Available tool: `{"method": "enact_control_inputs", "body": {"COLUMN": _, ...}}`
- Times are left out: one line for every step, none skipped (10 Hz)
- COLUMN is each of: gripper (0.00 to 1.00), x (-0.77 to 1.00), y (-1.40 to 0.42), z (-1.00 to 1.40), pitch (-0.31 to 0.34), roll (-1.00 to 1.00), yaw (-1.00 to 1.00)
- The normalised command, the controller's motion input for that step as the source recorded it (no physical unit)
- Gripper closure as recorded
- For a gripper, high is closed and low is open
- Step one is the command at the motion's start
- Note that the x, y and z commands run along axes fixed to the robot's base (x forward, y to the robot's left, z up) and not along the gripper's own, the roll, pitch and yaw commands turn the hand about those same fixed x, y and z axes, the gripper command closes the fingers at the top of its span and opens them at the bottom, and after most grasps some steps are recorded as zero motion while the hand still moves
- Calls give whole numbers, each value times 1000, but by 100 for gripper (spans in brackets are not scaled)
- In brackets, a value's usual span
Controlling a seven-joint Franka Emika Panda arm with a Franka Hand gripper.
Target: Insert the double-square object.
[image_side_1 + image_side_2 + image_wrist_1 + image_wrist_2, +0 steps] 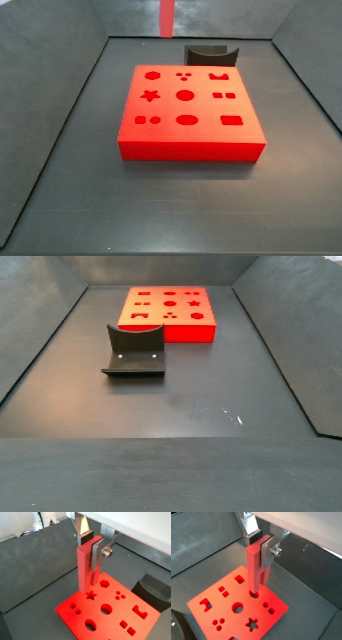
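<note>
A: Quick pass, left to right in a side view. What's there?

B: Red block (189,108) mid-bench toward the far wall, shaped holes on top. Right of its middle, behind it near the far edge, the fixture (206,51). Bottom tip of a red stick shows at the top edge of that view; the gripper itself is out of frame there.

A: Gripper?

B: Only in the wrist views. The gripper (90,548) hangs above the red block, fingers (101,552) pinching the double-square object (89,569) near its upper end. Peg hangs upright.

A: Peg's lower end?

B: In a wrist view, the double-square object (256,568) has its tip high above the block. It's not touching or in yet.

A: Handling?

B: Looks rigid, light, smooth-sided plastic; probably slick against the flat pads. Long and thin, so a high grip lets the tip swing if it catches a hole edge. I'd judge flat-face grip right, squareness to the hole matters most.
</note>
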Motion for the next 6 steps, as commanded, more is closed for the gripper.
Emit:
{"method": "enact_control_inputs", "body": {"gripper": 100, "x": 497, "y": 11, "z": -943, "pitch": 3, "roll": 30, "yaw": -323}}
{"method": "enact_control_inputs", "body": {"gripper": 100, "x": 309, "y": 100, "z": -926, "pitch": -14, "roll": 30, "yaw": -334}}
{"method": "enact_control_inputs", "body": {"gripper": 100, "x": 251, "y": 154, "z": -877, "pitch": -24, "roll": 106, "yaw": -289}}
{"method": "enact_control_inputs", "body": {"gripper": 100, "x": 417, "y": 169, "z": -843, "pitch": 43, "roll": 194, "yaw": -377}}
{"method": "enact_control_inputs", "body": {"gripper": 100, "x": 477, "y": 203, "z": -857, "pitch": 13, "roll": 141, "yaw": -494}}
{"method": "enact_control_inputs", "body": {"gripper": 100, "x": 506, "y": 229, "z": -774, "pitch": 19, "roll": 83, "yaw": -583}}
